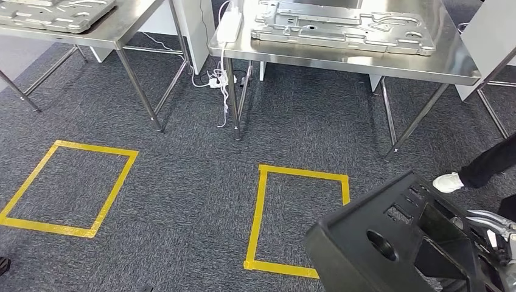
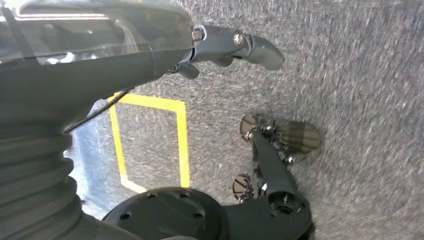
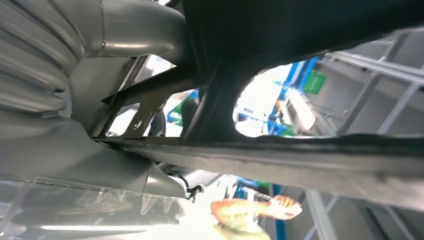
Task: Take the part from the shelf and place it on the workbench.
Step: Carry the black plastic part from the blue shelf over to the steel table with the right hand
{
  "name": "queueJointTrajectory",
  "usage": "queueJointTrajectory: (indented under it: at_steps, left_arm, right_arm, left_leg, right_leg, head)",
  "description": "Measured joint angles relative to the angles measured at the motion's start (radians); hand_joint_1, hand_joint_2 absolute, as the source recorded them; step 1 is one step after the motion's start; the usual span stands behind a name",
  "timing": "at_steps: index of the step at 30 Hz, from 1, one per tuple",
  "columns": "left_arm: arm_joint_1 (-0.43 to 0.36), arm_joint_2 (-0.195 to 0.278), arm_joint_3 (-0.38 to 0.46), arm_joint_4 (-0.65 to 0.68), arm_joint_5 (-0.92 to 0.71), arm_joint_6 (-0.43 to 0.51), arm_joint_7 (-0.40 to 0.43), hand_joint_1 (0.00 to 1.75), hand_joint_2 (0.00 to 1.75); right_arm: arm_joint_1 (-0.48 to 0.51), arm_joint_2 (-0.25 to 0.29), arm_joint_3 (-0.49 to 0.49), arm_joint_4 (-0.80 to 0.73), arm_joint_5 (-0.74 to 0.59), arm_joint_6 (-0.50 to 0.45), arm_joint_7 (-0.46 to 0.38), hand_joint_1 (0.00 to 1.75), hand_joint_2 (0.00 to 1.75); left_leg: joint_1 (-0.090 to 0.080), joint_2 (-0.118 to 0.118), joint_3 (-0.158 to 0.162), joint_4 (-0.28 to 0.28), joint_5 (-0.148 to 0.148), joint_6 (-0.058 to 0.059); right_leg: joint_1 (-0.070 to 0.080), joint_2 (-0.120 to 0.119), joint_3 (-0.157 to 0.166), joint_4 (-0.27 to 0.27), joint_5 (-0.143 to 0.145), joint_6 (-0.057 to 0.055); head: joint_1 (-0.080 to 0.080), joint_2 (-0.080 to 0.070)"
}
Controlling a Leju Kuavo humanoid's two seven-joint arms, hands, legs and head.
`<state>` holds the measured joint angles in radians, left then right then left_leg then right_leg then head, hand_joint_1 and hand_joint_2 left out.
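Head view, nearest: black moulded plastic part [image 1: 395, 243] carried low on right side, held by right hand [image 1: 496, 234]; fingers hidden, grip assumed from carry. Left hand [image 2: 235, 47] hanging over carpet, fingers loosely spread, holding nothing. Beyond: yellow tape square [image 1: 298, 219] on floor. Farthest: steel workbench [image 1: 341, 58]. Pickup done; approach and placing left.

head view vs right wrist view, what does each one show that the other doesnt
Head view alone: steel tables bearing metal plates, two yellow tape squares on grey carpet, a white power strip, a person's shoe.

Right wrist view alone: the right hand against the black part's underside, a person's arm, blue framework behind.

Both: the black part, carried at the robot's right.
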<state>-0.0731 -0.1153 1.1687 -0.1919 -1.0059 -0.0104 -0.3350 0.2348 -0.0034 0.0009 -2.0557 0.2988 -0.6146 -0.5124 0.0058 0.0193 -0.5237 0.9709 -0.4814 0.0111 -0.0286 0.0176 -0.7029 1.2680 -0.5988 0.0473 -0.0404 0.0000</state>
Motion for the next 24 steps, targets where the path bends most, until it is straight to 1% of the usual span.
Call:
queueJointTrajectory:
  at_steps: [1,2,3,4,5,6,7,9,10,11,14,16,17,20,21,22,24]
  left_arm:
    - [0.0,0.0,0.0,0.0,0.0,0.0,0.0,0.0,1.75]
    - [-0.001,-0.001,0.0,0.0,0.0,0.0,0.001,0.0,1.75]
    - [-0.001,-0.002,0.0,0.0,0.0,0.0,0.001,0.0,1.75]
    - [-0.001,-0.002,0.0,0.0,-0.001,0.0,0.002,0.0,1.75]
    - [-0.002,-0.002,0.0,0.0,-0.001,0.0,0.002,0.0,1.75]
    - [-0.002,-0.002,0.0,0.0,-0.002,0.0,0.003,0.0,1.75]
    - [-0.003,-0.002,0.0,-0.001,-0.002,0.0,0.003,0.0,1.75]
    - [-0.004,-0.001,0.0,-0.001,-0.002,0.0,0.003,0.0,1.75]
    - [-0.004,-0.001,0.0,0.0,-0.003,0.0,0.003,0.0,1.75]
    - [-0.004,-0.001,0.0,0.0,-0.003,0.0,0.003,0.0,1.75]
    - [-0.005,-0.001,0.0,0.0,-0.003,0.0,0.004,0.0,1.75]
    - [-0.005,-0.001,0.0,0.0,-0.003,0.0,0.004,0.0,1.75]
    - [-0.005,-0.001,0.0,0.0,-0.004,0.0,0.004,0.0,1.75]
    - [-0.005,-0.001,0.0,0.0,-0.006,0.0,0.004,0.0,1.75]
    - [-0.005,0.0,0.0,0.0,-0.007,0.0,0.004,0.0,1.75]
    - [-0.005,0.0,0.0,-0.001,-0.008,0.0,0.004,0.0,1.75]
    - [-0.006,0.0,0.0,-0.001,-0.008,0.0,0.004,0.0,1.75]
  right_arm:
    - [0.0,0.0,0.0,0.0,0.001,0.0,0.0,1.1,1.75]
    - [0.0,0.0,0.0,0.0,0.002,0.001,0.001,1.1,1.75]
    - [0.0,0.0,0.0,0.0,0.002,0.001,0.002,1.1,1.75]
    - [-0.001,0.0,0.0,0.0,0.003,0.001,0.002,1.1,1.75]
    - [-0.001,0.0,0.0,0.0,0.004,0.001,0.002,1.1,1.75]
    - [-0.002,0.0,0.0,0.0,0.005,0.001,0.002,1.1,1.75]
    - [-0.002,0.0,0.0,0.0,0.009,0.001,0.002,1.1,1.75]
    - [-0.001,0.0,-0.002,0.0,0.019,-0.001,0.003,1.1,1.75]
    - [-0.002,0.001,-0.002,0.0,0.023,-0.002,0.003,1.1,1.75]
    - [-0.002,0.001,-0.002,0.0,0.027,-0.003,0.003,1.1,1.75]
    - [-0.003,0.003,-0.002,0.0,0.033,-0.009,0.005,1.1,1.75]
    - [-0.003,0.003,-0.002,0.0,0.038,-0.012,0.007,1.1,1.75]
    - [-0.003,0.003,-0.001,0.0,0.04,-0.014,0.008,1.1,1.75]
    - [-0.006,0.003,-0.001,0.0,0.044,-0.016,0.01,1.1,1.75]
    - [-0.007,0.004,0.0,0.0,0.045,-0.017,0.01,1.1,1.75]
    - [-0.008,0.004,0.0,0.0,0.045,-0.018,0.011,1.1,1.75]
    - [-0.01,0.004,0.001,0.0,0.047,-0.021,0.012,1.1,1.75]
  left_leg:
    - [0.001,0.01,0.001,0.0,-0.001,0.0]
    - [0.002,0.018,0.002,0.001,-0.003,-0.002]
    - [0.002,0.025,0.005,0.002,-0.005,-0.006]
    - [0.001,0.03,0.006,0.005,-0.009,-0.011]
    - [-0.001,0.034,0.006,0.007,-0.012,-0.016]
    - [-0.004,0.037,0.007,0.009,-0.014,-0.02]
    - [-0.006,0.038,0.007,0.01,-0.016,-0.02]
    - [-0.006,0.04,0.01,0.007,-0.014,-0.01]
    - [-0.005,0.039,0.011,0.006,-0.013,-0.004]
    - [-0.005,0.039,0.012,0.004,-0.011,0.0]
    - [-0.004,0.038,0.013,0.0,-0.008,0.001]
    - [-0.003,0.038,0.013,-0.001,-0.007,-0.002]
    - [-0.003,0.038,0.013,-0.002,-0.007,-0.007]
    - [-0.001,0.038,0.013,-0.002,-0.008,-0.03]
    - [-0.002,0.038,0.013,-0.004,-0.011,-0.029]
    - [-0.002,0.037,0.017,-0.01,-0.013,-0.022]
    - [0.0,0.034,0.035,-0.034,-0.012,-0.001]
  right_leg:
    - [0.0,-0.004,0.005,-0.007,0.015,0.001]
    - [-0.001,-0.01,0.031,-0.054,0.045,0.002]
    - [-0.002,-0.023,0.07,-0.126,0.08,0.003]
    - [-0.002,-0.035,0.108,-0.196,0.105,0.003]
    - [-0.002,-0.044,0.135,-0.247,0.12,0.002]
    - [-0.002,-0.05,0.149,-0.274,0.124,0.0]
    - [-0.002,-0.049,0.151,-0.279,0.122,-0.002]
    - [-0.003,-0.047,0.151,-0.278,0.123,-0.004]
    - [-0.003,-0.046,0.151,-0.278,0.122,-0.004]
    - [-0.002,-0.046,0.151,-0.278,0.122,-0.005]
    - [0.002,-0.047,0.151,-0.277,0.12,-0.008]
    - [0.004,-0.047,0.151,-0.276,0.119,-0.011]
    - [0.005,-0.047,0.151,-0.276,0.118,-0.012]
    - [0.007,-0.047,0.151,-0.275,0.118,-0.013]
    - [0.004,-0.047,0.152,-0.274,0.123,-0.01]
    - [0.002,-0.048,0.157,-0.272,0.13,-0.005]
    - [-0.002,-0.045,0.151,-0.255,0.132,0.006]
  head:
    - [0.001,0.0]
    - [0.002,0.0]
    - [0.003,0.0]
    - [0.006,0.0]
    - [0.006,0.0]
    - [0.004,0.0]
    - [0.001,0.0]
    - [-0.009,0.0]
    - [-0.01,0.0]
    - [-0.013,0.0]
    - [-0.022,0.0]
    - [-0.025,0.0]
    - [-0.026,0.0]
    - [-0.026,0.0]
    - [-0.026,0.0]
    - [-0.026,0.0]
    - [-0.026,0.0]
